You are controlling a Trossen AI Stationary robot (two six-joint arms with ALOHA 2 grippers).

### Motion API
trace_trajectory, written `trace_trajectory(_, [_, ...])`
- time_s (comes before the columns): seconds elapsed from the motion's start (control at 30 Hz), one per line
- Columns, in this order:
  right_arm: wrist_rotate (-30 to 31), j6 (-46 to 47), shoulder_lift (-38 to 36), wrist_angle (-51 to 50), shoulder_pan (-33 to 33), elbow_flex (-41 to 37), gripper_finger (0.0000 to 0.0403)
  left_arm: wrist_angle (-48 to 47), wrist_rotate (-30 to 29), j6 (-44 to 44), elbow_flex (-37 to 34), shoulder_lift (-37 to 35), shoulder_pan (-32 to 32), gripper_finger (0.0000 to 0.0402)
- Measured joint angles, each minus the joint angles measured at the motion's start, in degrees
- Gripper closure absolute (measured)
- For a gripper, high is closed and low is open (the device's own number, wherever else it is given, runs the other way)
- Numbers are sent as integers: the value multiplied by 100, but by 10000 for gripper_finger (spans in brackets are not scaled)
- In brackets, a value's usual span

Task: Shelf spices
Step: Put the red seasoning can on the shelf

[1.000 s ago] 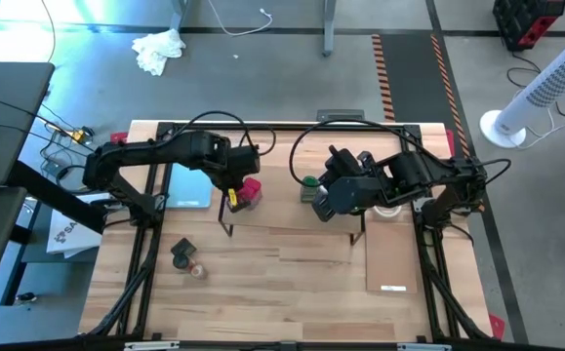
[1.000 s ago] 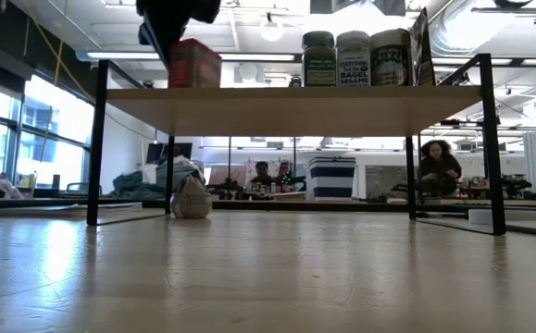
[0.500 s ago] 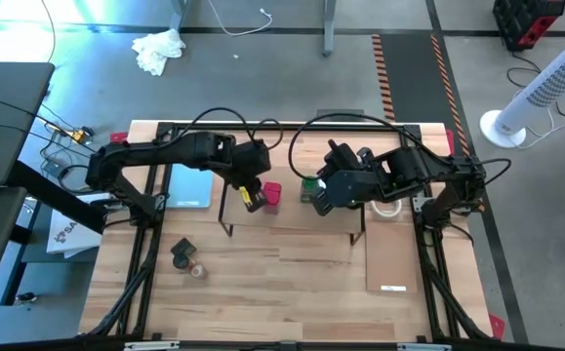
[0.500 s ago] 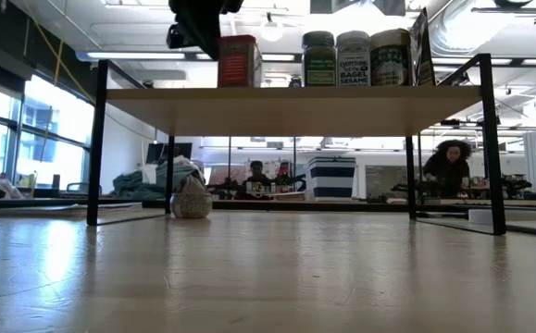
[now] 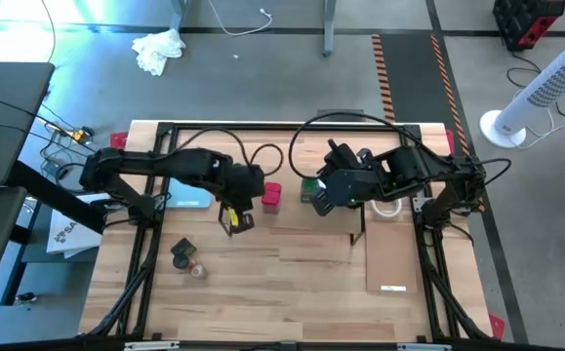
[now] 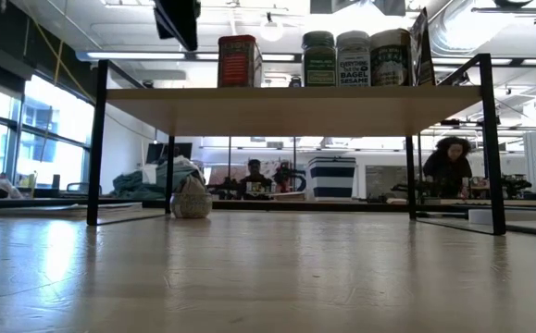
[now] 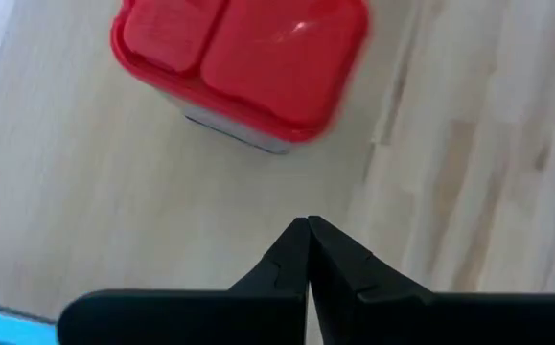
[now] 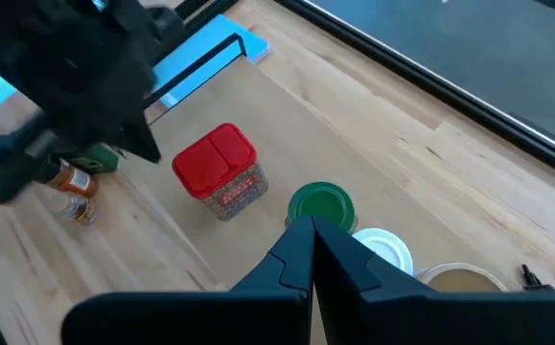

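The shelf [image 6: 286,106] carries five things in a row: red-lidded tin [image 6: 239,61], then green-topped [image 8: 321,205], white-topped [image 8: 384,249] and tan-topped [image 8: 459,279] jars, then a tall packet. Left gripper [image 7: 308,251] closed, empty, beside the tin. Right gripper [image 8: 312,251] closed, empty, above the jars.

Shelf [image 6: 286,106]: pale wood plank top, matt, smooth; thin black metal end frames

Red-topped tin [image 7: 242,59]: glossy red plastic lid, soft highlights; silvery metal-looking rim below; printed label in low view

Green-topped jar [image 8: 320,206]: smooth green plastic cap, slight sheen; white-topped jar [image 8: 384,248] beside it, plain matt cap

Table [image 5: 292,283]: light wood boards, visible grain, satin finish with reflections in low view

Left gripper [image 7: 308,251], right gripper [image 8: 306,249]: matt black plastic fingers
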Motion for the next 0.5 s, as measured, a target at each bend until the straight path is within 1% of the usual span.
trace_trajectory(0.1, [0, 8, 0, 0, 0, 0, 403, 100, -12, 17, -46, 158, 56, 401])
trace_trajectory(0.23, [0, 14, 0, 2, 2, 0, 403, 273, -204, 190, -46, 337, 168, 401])
trace_trajectory(0.5, [-44, 147, 0, 2, 4, 0, 403, 886, -11, 641, -46, 761, 379, 401])
